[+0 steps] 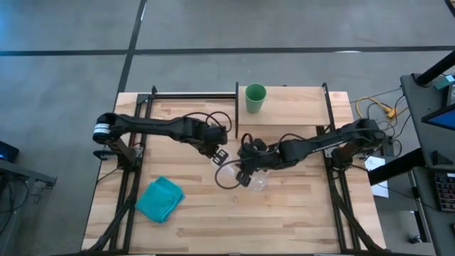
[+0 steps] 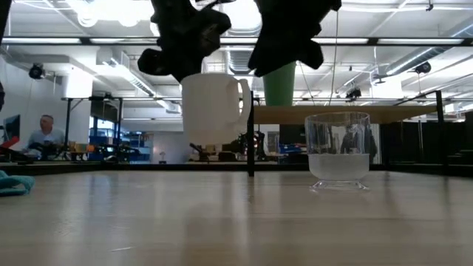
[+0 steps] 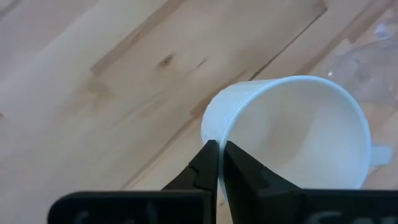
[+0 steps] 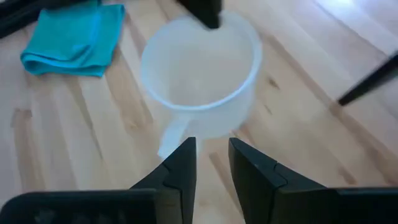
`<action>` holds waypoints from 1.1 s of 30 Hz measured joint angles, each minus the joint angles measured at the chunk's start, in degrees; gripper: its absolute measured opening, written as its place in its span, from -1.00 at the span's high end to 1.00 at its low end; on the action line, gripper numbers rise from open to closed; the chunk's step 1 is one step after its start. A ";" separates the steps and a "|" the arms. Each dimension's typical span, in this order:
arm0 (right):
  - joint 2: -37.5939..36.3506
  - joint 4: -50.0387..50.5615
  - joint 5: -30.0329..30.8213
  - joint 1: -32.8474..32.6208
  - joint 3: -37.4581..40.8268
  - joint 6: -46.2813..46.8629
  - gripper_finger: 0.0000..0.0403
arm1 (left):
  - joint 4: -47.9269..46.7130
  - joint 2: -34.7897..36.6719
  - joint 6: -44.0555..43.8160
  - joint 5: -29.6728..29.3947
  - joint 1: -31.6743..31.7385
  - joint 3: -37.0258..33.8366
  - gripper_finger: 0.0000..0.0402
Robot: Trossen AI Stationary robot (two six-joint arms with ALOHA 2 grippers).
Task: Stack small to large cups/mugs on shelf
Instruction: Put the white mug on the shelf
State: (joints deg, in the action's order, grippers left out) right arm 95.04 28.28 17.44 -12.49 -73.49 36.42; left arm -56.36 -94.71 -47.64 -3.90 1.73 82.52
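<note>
The white mug [image 2: 214, 107] hangs in the air under my left gripper [image 3: 219, 146], which is shut on its rim. My right gripper [image 4: 212, 149] is open and hovers next to the mug, with the mug's handle [image 4: 172, 138] just ahead of its fingertips; I see no touch. The clear cup [image 2: 338, 151] stands on its base on the table, right of the mug and beside the right gripper [image 1: 245, 171]. The green tumbler [image 1: 254, 98] stands upright on the shelf [image 1: 298, 107]. My left gripper pinches the mug's wall at the rim [image 3: 214, 134], on the side away from the handle, with one finger inside the mug and one outside. The fingers come from above, pointing down. The mug hangs upright below them, lifted clear of the table.
A folded teal cloth [image 1: 160, 199] lies on the table toward its near left corner. The shelf's black post [image 2: 251, 140] stands just behind the mug. The clear cup [image 1: 257, 183] sits close to both grippers. Bare wood lies toward the near edge.
</note>
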 joint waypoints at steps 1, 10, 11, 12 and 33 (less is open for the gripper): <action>0.44 -1.17 -0.11 -0.17 0.00 0.00 0.56 | -0.16 0.46 -0.06 0.00 0.11 -0.13 1.00; 1.18 -4.38 -1.38 -0.54 -0.09 -2.20 0.56 | -0.65 0.92 -1.47 -0.09 2.08 0.01 1.00; 1.20 -4.36 -1.37 -0.63 -0.09 -3.13 0.56 | -0.61 0.91 -1.57 -0.09 2.38 0.02 1.00; 1.20 -4.33 -1.38 -0.64 -0.09 -3.53 0.56 | -0.32 0.91 -1.60 -0.09 2.64 0.03 1.00; 1.87 -2.31 1.79 -0.64 0.13 -3.45 0.57 | -0.18 1.09 -0.85 0.35 3.04 4.63 1.00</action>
State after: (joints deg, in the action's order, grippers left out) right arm 96.91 25.97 19.22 -13.13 -73.36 32.97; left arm -56.53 -93.62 -48.49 -3.55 4.78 87.15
